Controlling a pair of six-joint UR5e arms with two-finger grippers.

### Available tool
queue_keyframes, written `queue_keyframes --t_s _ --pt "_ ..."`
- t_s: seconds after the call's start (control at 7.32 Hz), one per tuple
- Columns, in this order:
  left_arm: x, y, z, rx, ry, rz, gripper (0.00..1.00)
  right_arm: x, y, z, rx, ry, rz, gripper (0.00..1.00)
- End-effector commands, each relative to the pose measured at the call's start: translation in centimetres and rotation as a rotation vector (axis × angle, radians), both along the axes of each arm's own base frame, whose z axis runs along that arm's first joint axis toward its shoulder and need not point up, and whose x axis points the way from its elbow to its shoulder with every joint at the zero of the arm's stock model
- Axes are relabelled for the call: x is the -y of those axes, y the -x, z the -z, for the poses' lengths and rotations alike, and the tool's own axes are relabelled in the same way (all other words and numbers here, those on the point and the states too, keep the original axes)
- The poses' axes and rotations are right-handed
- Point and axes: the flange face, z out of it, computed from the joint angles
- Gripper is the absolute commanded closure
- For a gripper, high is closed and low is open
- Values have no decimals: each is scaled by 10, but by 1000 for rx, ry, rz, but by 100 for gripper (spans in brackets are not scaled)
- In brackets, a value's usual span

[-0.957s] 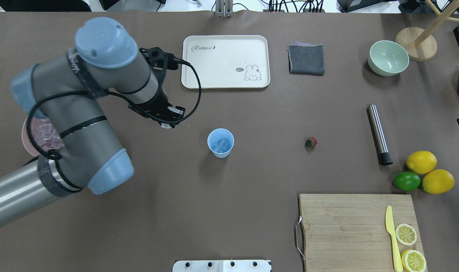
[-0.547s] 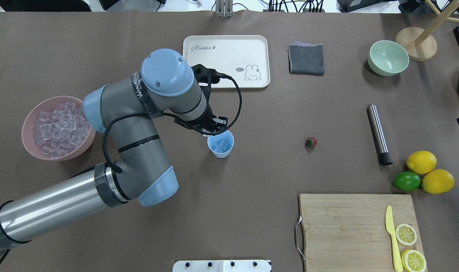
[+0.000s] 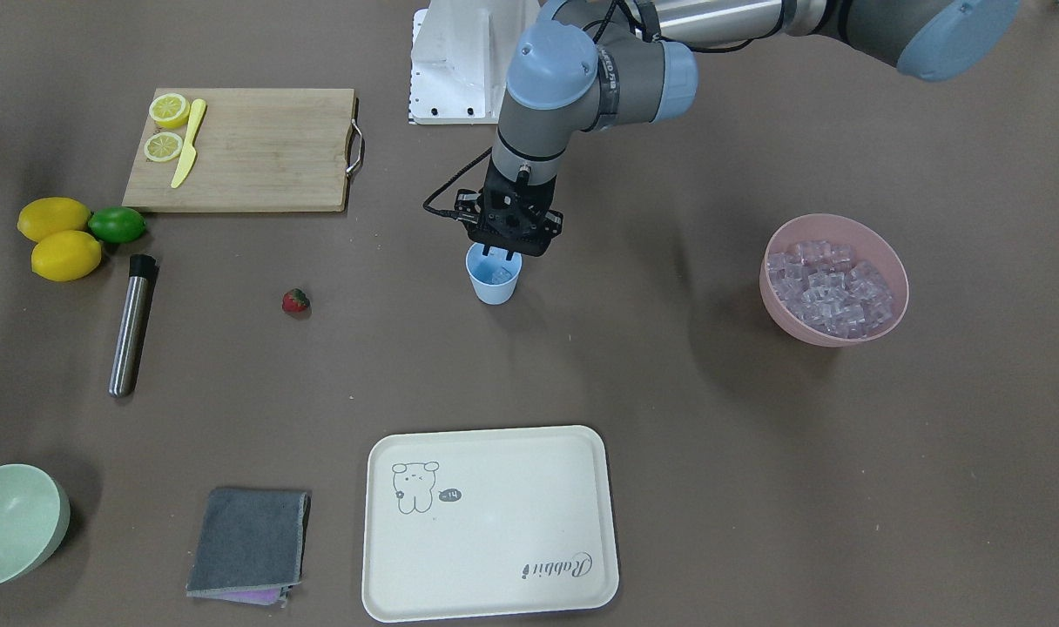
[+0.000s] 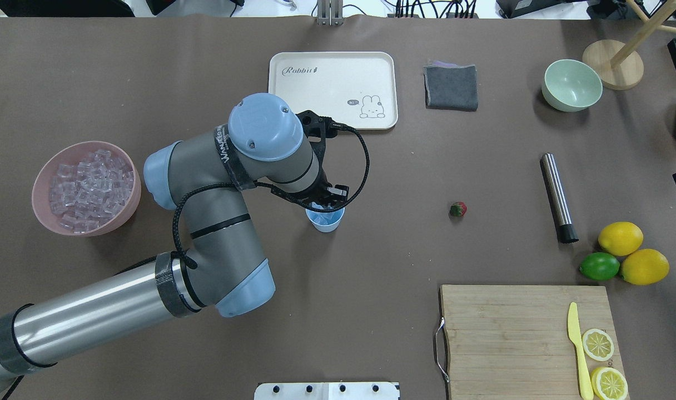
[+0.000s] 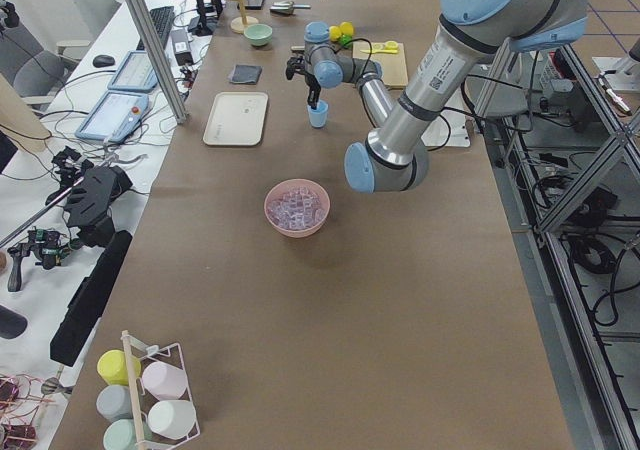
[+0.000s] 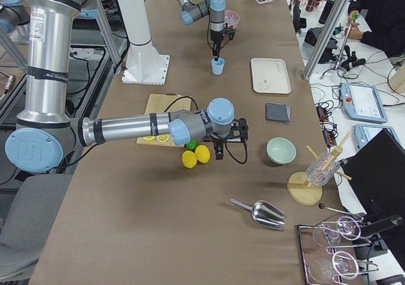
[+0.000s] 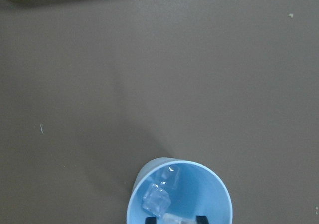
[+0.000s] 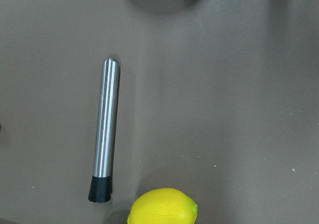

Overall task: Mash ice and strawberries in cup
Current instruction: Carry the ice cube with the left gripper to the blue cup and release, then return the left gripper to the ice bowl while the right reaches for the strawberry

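Showing a brown table from the robot's side, with near meaning the robot's edge. Note the left arm, entering at the near left and bent over the table's middle. Note also the right arm, stretched out over the right end.

Next in size: a wooden cutting board at the near right, carrying lemon slices and a yellow knife; then a cream tray at the far middle.

At the left, well apart from the cup, a pink bowl heaped with ice.

Right of centre, lying flat, a steel rod with a black tip. Further right and nearer, two lemons touching a lime.

At the table's centre, standing upright, the cup, pale blue. Directly above it, the left gripper, with fingertips dipped just inside the rim and closed on one clear piece of ice.

Right gripper: near the lemons, open.

Between cup and rod, alone on the bare table, the strawberry, red with a green cap.

Loose at the cup's bottom, two more pieces of ice.
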Motion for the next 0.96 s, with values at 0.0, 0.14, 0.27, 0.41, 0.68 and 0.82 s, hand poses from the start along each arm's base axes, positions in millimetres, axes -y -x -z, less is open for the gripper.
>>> queue_keyframes --t_s 0.0,0.14,0.27,0.41,0.68,0.82 --pt "-3 -2 2 -3 5 1 3 0 0 0 0 2 0 0" --pt "-2 0 4 -7 3 3 3 0 0 0 0 2 -1 0" --pt "3 10 15 -23 -8 13 3 6 1 6 2 -11 -2 0" --pt "22 39 20 -36 -19 49 3 15 5 18 6 -7 -18 0" --pt "40 120 -20 -16 -63 21 3 38 43 54 14 35 -43 0" --pt "31 144 -49 6 -88 3 3 41 65 65 1 13 -51 0"
